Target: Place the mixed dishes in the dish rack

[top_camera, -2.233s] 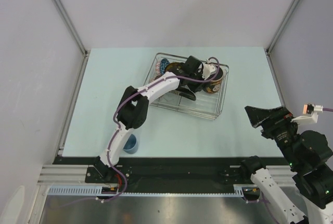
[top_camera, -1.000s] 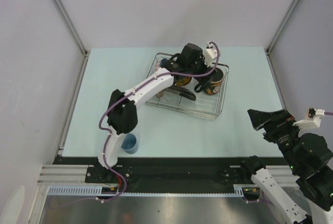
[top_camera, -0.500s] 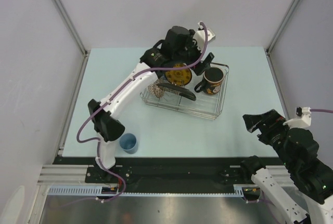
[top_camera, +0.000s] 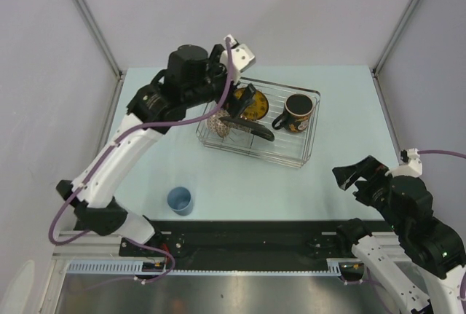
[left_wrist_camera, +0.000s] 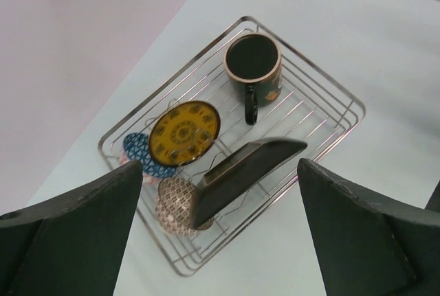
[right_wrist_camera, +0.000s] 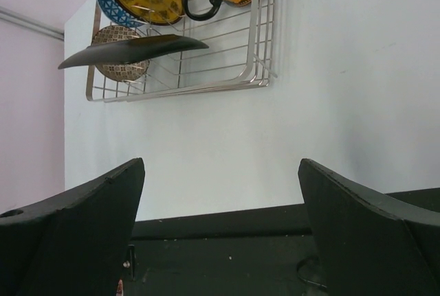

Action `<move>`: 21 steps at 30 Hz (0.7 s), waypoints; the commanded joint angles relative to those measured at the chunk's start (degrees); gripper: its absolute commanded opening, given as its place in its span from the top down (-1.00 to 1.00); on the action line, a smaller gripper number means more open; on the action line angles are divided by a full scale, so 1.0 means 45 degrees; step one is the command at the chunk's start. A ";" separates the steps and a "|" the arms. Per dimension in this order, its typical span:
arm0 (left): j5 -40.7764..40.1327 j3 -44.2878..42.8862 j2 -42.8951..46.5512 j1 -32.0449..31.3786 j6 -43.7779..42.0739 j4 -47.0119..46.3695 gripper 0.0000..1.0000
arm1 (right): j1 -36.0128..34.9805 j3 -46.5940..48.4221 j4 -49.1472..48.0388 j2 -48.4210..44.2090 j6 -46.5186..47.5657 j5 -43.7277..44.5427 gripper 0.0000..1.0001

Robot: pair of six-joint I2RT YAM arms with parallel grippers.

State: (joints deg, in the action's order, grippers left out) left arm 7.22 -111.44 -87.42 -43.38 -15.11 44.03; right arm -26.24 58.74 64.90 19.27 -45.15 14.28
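Left tool [left_wrist_camera: 216,169] risen off dish rack [left_wrist_camera: 313,114], spread; right tool [right_wrist_camera: 221,165] spread; pale table [top_camera: 349,110], walls [top_camera: 218,8].

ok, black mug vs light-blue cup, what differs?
The black mug stands inside the dish rack; the light-blue cup sits outside it on the table. The mug has a handle and a print; the cup looks plain, no handle visible. Both are upright, mouths up.
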 commanded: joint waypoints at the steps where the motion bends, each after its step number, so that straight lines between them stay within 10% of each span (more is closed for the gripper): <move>1: -0.0901 0.1188 0.1784 0.0244 -0.0976 -0.0273 -1.00 | 0.0088 -0.0124 0.0030 -0.0219 0.0363 -0.0400 -1.00; 21: -0.2487 0.5543 0.6045 0.1356 -0.0235 -0.0371 -1.00 | 0.1377 -0.0475 -0.0106 0.0348 0.2355 -0.1689 -1.00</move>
State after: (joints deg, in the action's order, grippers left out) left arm -5.30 -89.03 -64.25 -40.05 -17.41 43.81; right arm -21.82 57.01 65.34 18.79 -38.61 9.41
